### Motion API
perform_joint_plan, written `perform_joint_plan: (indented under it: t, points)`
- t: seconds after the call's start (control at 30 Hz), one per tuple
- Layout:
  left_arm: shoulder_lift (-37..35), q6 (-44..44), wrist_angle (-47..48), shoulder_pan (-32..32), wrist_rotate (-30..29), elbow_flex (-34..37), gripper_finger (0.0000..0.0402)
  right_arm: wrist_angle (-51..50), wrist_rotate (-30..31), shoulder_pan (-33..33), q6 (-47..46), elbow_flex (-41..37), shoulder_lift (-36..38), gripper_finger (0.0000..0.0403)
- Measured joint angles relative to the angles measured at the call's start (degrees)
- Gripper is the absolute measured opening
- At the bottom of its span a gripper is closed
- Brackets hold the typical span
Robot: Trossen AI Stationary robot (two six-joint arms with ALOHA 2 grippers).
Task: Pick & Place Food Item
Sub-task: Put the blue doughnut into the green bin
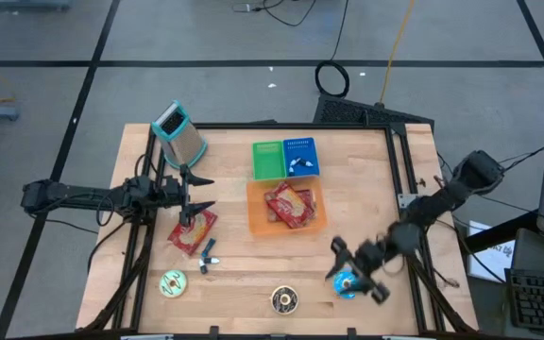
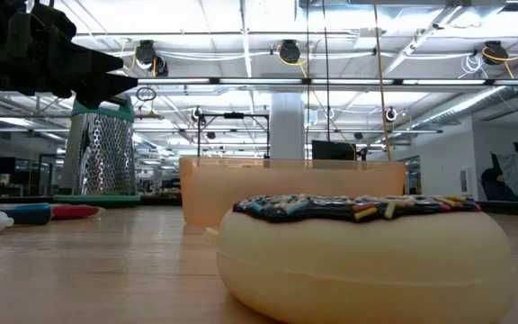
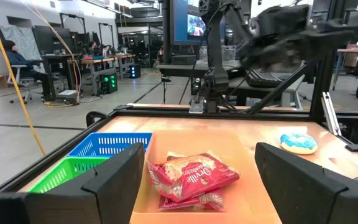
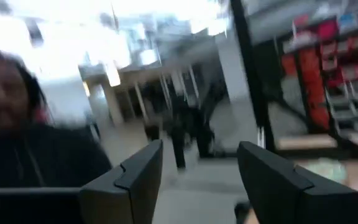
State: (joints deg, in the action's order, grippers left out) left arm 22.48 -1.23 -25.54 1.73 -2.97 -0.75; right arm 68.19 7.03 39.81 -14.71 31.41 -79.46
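Two red snack packets (image 1: 291,205) lie in the orange tray (image 1: 256,219) at the table's middle, and a third red packet (image 1: 194,230) lies flat on the wood left of it. Near the front edge lie a blue-iced donut (image 1: 347,285), a chocolate donut (image 1: 284,300) and a green-iced donut (image 1: 173,282). My left gripper (image 1: 199,193) hangs open and level, left of the tray and above the loose packet. My right gripper (image 1: 353,271) is open and blurred, raised over the blue donut (image 3: 298,142), with nothing between its fingers (image 4: 138,177).
A green basket (image 1: 268,161) and a blue basket (image 1: 300,157) stand behind the tray. A metal grater (image 1: 179,133) stands at the far left. A small pen-like item (image 1: 206,252) lies near the loose packet. A person shows in the right wrist view (image 4: 17,124).
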Motion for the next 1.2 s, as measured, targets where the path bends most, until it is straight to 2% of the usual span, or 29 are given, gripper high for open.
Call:
perform_joint_plan:
  t: [0.1, 0.2, 0.3, 0.4, 0.5, 0.63, 0.97, 1.2]
  points:
    - [0.01, 0.0, 0.0, 0.0, 0.0, 0.0, 0.0306, -27.98, 9.98, 5.04, -0.28, 9.44, 0.74, 0.0224]
    - [0.0, 0.0, 0.0, 0.0, 0.0, 0.0, 0.0306, -63.79, 19.96, 7.89, -12.83, 20.57, -0.12, 0.0243]
    - [0.0, 0.0, -0.01, 0.01, -0.01, 0.0, 0.0306, -90.73, 22.53, 8.78, -30.47, 27.98, -2.4, 0.0251]
    - [0.01, 0.0, 0.0, -0.01, 0.0, 0.0, 0.0306, -104.5, 20.82, 9.44, -42.62, 29.35, -4.08, 0.0253]
    - [0.02, 0.0, 0.0, 0.0, -0.01, 0.0, 0.0306, -109.0, 15.33, 9.44, -48.32, 27.25, -4.87, 0.025]
    - [0.0, 0.0, 0.0, -0.01, 0.0, 0.0, 0.0306, -106.14, 10.91, 9.37, -50.6, 21.91, -4.96, 0.0243]
    - [0.02, 0.0, 0.0, 0.0, 0.0, 0.0, 0.0306, -88.01, 7.79, 8.64, -51.83, 12.39, -4.96, 0.0238]
    - [0.02, 0.0, 0.0, -0.01, 0.0, 0.0, 0.0306, -86.79, 7.72, 8.1, -50.54, 10.68, -6.14, 0.0238]
